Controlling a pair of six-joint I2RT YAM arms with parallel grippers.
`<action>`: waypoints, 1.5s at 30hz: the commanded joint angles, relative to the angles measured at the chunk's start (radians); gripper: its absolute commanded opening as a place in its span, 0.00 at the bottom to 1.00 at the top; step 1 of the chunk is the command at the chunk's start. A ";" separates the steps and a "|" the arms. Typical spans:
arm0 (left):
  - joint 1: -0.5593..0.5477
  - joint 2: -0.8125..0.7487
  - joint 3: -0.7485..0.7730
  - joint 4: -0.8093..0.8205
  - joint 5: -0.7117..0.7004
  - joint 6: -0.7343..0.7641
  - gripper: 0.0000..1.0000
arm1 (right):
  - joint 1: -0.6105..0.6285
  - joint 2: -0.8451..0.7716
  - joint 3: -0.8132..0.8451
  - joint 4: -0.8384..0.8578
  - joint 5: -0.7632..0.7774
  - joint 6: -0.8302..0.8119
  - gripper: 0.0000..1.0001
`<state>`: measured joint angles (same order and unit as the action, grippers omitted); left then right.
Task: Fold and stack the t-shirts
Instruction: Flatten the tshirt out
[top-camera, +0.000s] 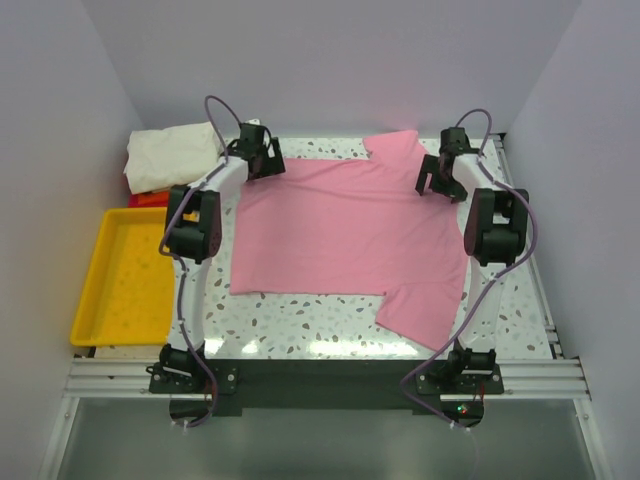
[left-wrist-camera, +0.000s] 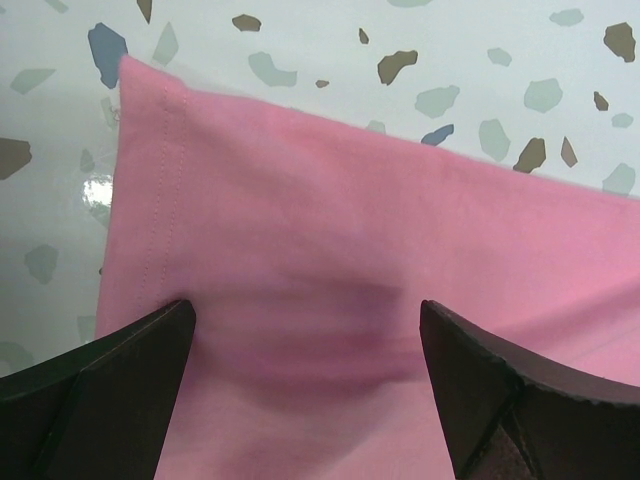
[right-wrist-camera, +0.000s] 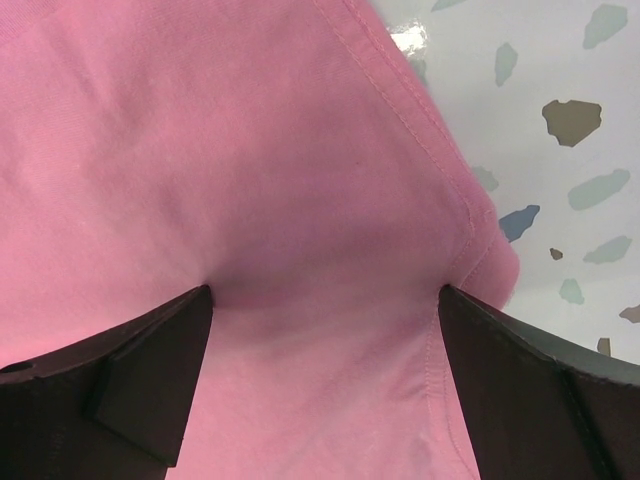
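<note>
The light pink t-shirt (top-camera: 345, 235) lies spread flat and nearly smooth across the middle of the bench (top-camera: 300, 320), with sleeves at 1 and 5 o'clock. The left fingers (left-wrist-camera: 100, 390) are spread wide over its stitched corner at 11 o'clock. The right fingers (right-wrist-camera: 120, 390) are spread wide over its seamed edge at 1 o'clock. A folded cream-white t-shirt (top-camera: 172, 155) sits at 10 o'clock.

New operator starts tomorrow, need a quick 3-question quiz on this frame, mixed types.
1. True or false: the left gripper and right gripper are both open over the pink t-shirt.
2. What lies at the far-left corner of the table? A) cream-white shirt B) blue towel C) cardboard box
3. Fill in: the yellow tray sits on the ___ arm's side.
Key: 1 true; 2 A; 3 left.
</note>
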<state>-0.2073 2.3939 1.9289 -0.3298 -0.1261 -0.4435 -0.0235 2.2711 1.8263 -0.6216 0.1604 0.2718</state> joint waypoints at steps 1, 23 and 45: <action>0.017 -0.067 0.041 -0.097 0.034 0.009 1.00 | -0.010 -0.042 0.042 -0.053 -0.028 -0.006 0.99; -0.192 -1.376 -1.370 -0.110 -0.098 -0.455 1.00 | -0.007 -1.445 -1.206 0.324 0.034 0.397 0.98; -0.188 -1.279 -1.455 -0.193 -0.224 -0.644 0.69 | -0.007 -1.453 -1.260 0.267 0.010 0.346 0.99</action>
<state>-0.3996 1.1076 0.4911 -0.5205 -0.3004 -1.0477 -0.0273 0.8196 0.5251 -0.3710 0.1654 0.6285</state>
